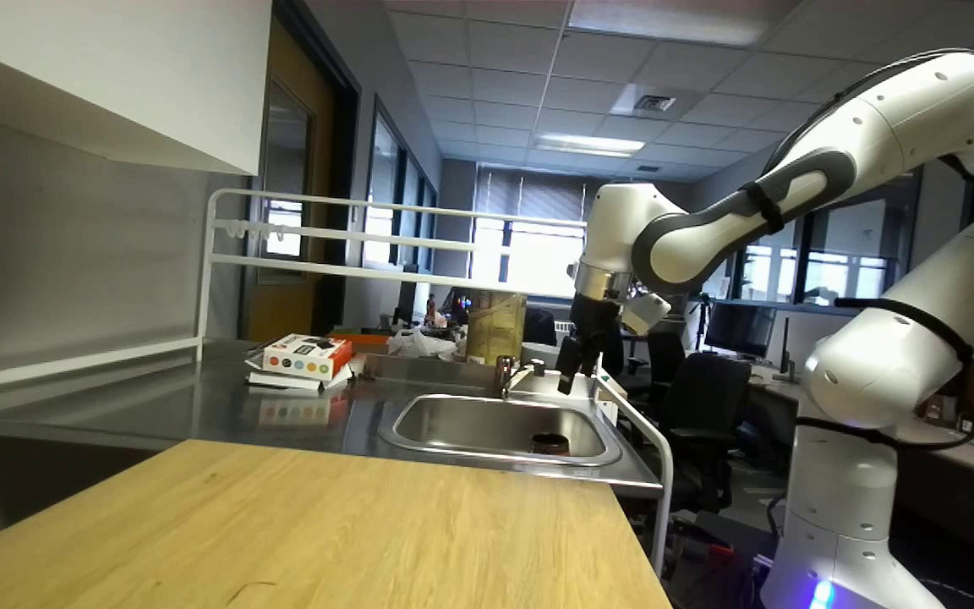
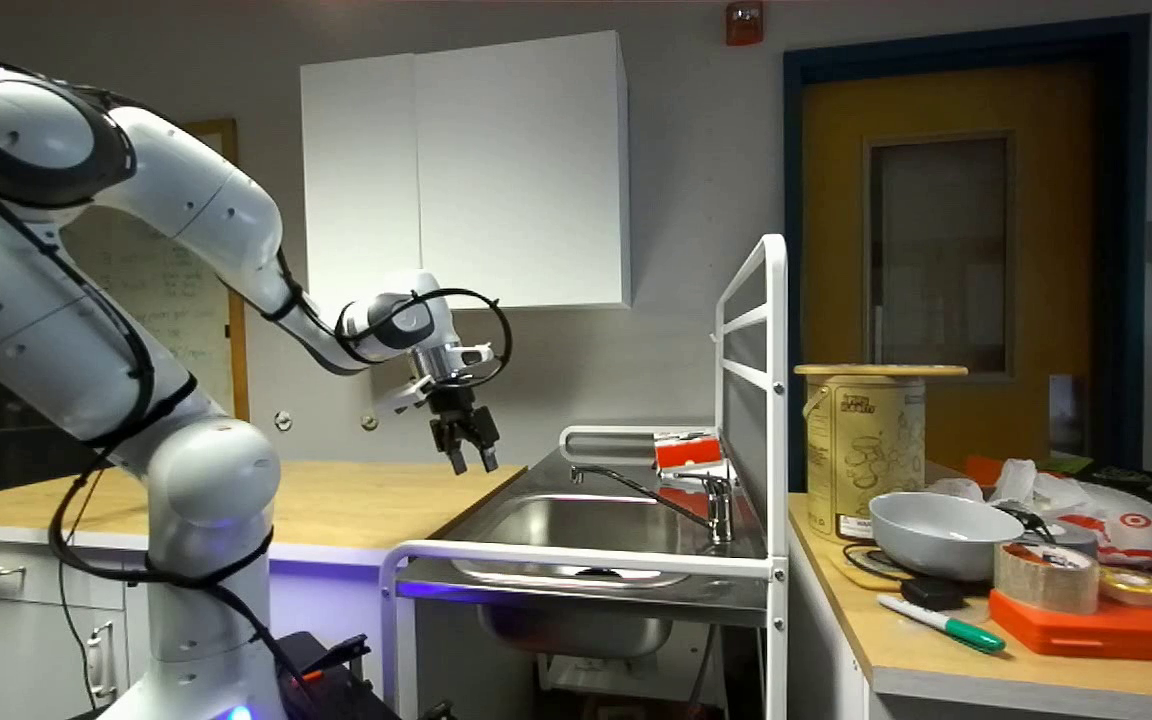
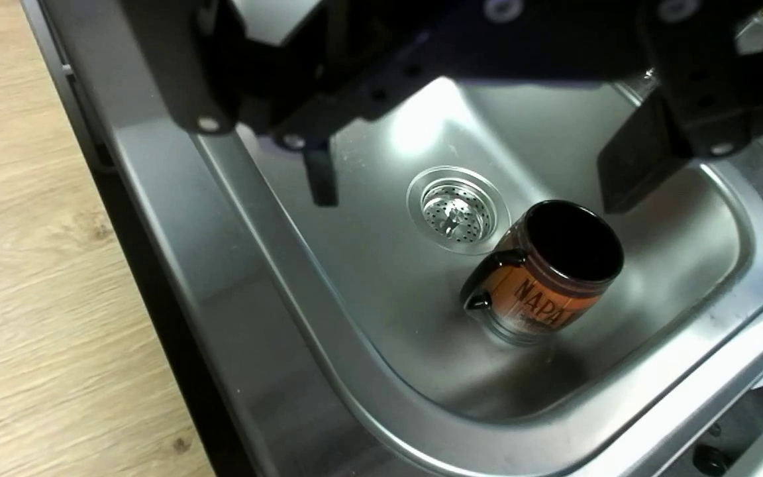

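Observation:
My gripper (image 3: 471,182) is open and empty, its two black fingers spread wide above the sink. It also shows in both exterior views, pointing down (image 1: 570,381) (image 2: 474,464) and well above the sink rim. The metal sink (image 3: 414,437) has a round strainer drain (image 3: 458,211) in its floor. A mug (image 3: 544,291) stands upright in the sink beside the drain. It has a black rim, inside and handle, and an orange-brown side lettered "NAPA". Its top part shows in an exterior view (image 1: 549,444). The gripper does not touch it.
A faucet (image 2: 721,510) stands at the sink's edge. White rails (image 2: 586,555) frame the metal counter. A wooden counter (image 1: 352,524) adjoins it. A red-and-white box (image 1: 308,357) lies on the metal counter. A white cabinet (image 2: 516,180) hangs behind. A side table holds a bowl (image 2: 941,535).

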Available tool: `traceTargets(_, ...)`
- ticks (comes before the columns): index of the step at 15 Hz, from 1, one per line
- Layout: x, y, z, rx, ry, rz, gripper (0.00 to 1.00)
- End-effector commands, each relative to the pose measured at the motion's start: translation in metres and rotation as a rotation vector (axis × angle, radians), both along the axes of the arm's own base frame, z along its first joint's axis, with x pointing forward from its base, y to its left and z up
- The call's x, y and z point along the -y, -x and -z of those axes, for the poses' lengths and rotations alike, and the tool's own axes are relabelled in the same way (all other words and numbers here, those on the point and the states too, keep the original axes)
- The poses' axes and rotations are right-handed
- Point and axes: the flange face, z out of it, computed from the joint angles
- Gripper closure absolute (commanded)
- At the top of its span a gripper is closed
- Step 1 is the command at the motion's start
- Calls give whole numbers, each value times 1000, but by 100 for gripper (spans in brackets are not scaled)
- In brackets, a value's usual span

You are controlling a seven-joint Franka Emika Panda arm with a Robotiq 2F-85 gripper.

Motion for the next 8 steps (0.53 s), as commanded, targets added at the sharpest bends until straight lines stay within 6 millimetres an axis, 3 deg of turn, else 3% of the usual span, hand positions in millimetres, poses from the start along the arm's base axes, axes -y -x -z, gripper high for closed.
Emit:
traceTargets(1, 1, -14, -11, 24, 24, 27, 0)
traceTargets(8, 39, -61, -39, 122, 12, 242, 0)
